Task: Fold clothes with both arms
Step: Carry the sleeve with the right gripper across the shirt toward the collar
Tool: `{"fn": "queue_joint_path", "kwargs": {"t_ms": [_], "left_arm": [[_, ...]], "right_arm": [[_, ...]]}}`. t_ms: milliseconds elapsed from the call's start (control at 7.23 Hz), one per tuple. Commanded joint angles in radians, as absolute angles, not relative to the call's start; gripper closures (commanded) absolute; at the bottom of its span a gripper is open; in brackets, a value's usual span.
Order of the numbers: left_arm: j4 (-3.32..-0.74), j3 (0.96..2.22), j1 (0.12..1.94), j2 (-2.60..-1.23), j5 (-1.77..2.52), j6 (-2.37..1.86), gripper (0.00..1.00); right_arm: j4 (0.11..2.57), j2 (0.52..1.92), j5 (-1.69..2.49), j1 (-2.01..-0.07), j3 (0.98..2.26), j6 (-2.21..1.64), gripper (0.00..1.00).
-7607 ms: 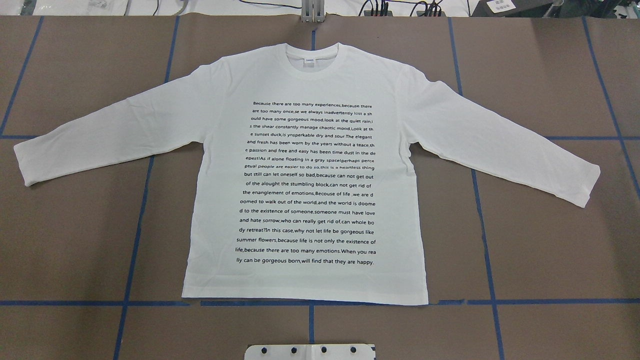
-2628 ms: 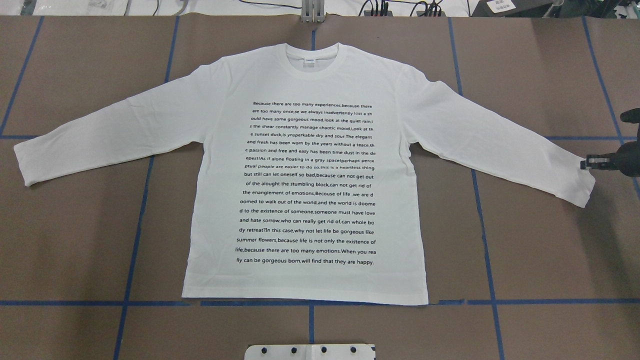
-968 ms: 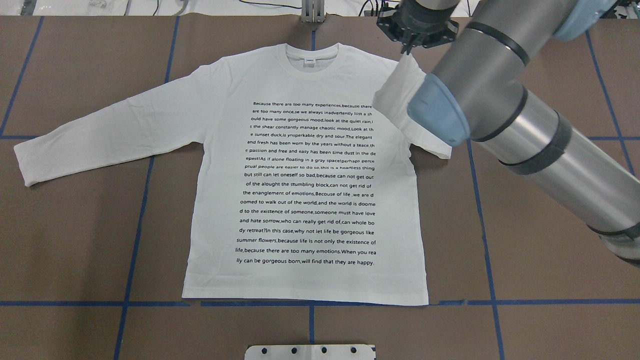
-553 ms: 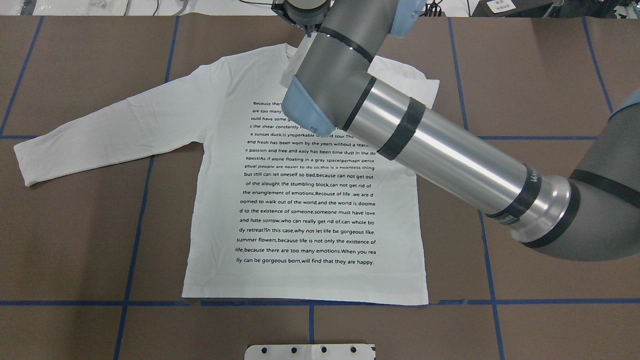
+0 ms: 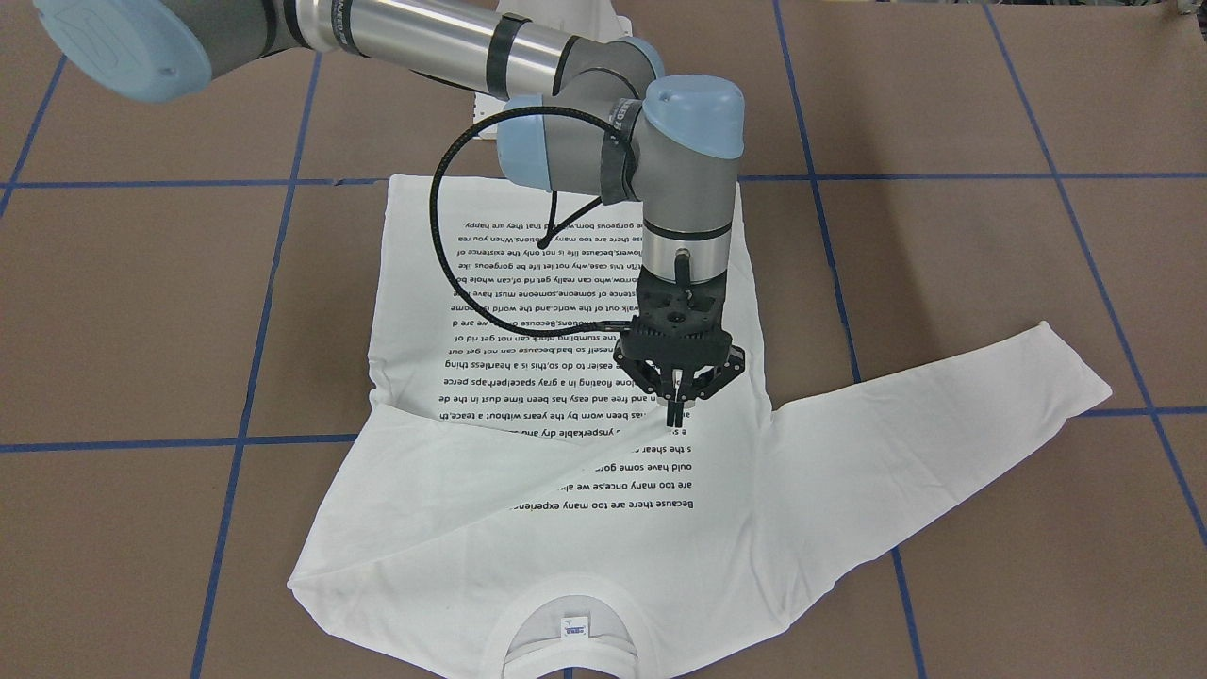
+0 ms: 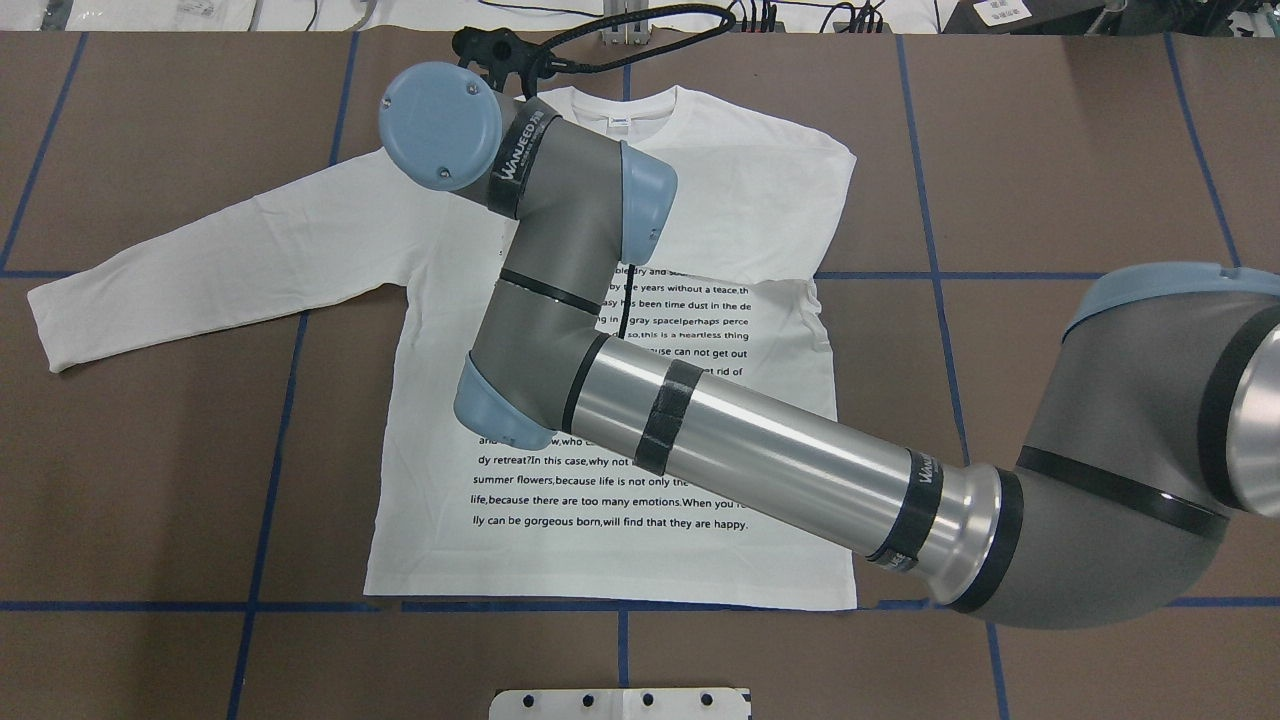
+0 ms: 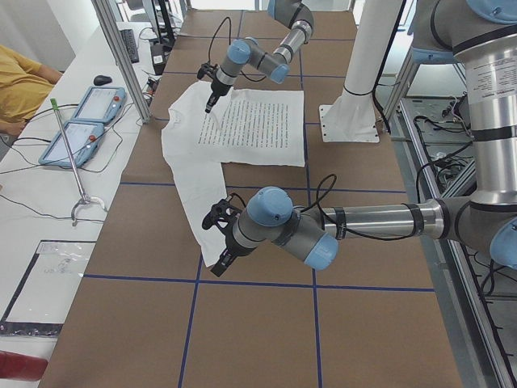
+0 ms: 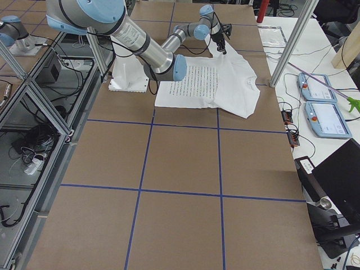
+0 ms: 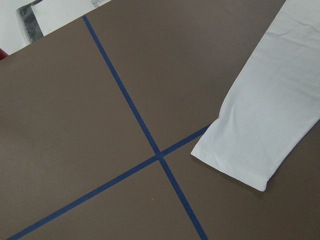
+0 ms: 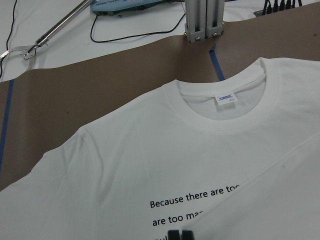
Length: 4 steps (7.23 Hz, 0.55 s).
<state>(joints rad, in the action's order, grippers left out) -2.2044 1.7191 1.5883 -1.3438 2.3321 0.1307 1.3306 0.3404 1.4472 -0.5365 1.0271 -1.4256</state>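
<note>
The white long-sleeved T-shirt [image 6: 720, 170] lies flat with its lines of black text facing up and its collar [image 5: 566, 604] toward the operators' side. Its right sleeve [image 5: 443, 490] is folded diagonally across the chest and covers part of the text. My right gripper [image 5: 676, 413] points down at a slant over the chest, shut on that sleeve's cuff; its fingertips [image 10: 180, 234] show pressed together. The left sleeve [image 9: 265, 120] lies stretched out on the table. My left gripper [image 7: 218, 263] hovers near that cuff. I cannot tell whether it is open or shut.
Blue tape lines [image 6: 270, 450] mark a grid on the brown table. The white pedestal base [image 6: 620, 703] stands at the robot's side. An aluminium post [image 10: 202, 20] rises beyond the collar. Teach pendants [image 7: 85, 121] and a person's sleeve [image 7: 16, 89] are at the side desk.
The right arm came in, took the right sleeve's cuff and carried it up and across to the left. That sleeve now lies folded over the chest. The left sleeve has not moved.
</note>
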Motion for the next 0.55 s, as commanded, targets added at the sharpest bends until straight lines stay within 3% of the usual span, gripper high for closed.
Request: {"fn": "queue_joint_path", "kwargs": {"t_ms": [0,415], "left_arm": [[-2.204,1.717,1.592,-1.344,2.333,0.132,0.0],[-2.204,1.715,1.594,-1.344,2.333,0.132,0.0]], "right_arm": [[1.302,0.325,1.433,-0.526,1.008,-1.427,1.0],[1.299,0.316,1.433,-0.577,0.977,-1.439,1.0]]}}
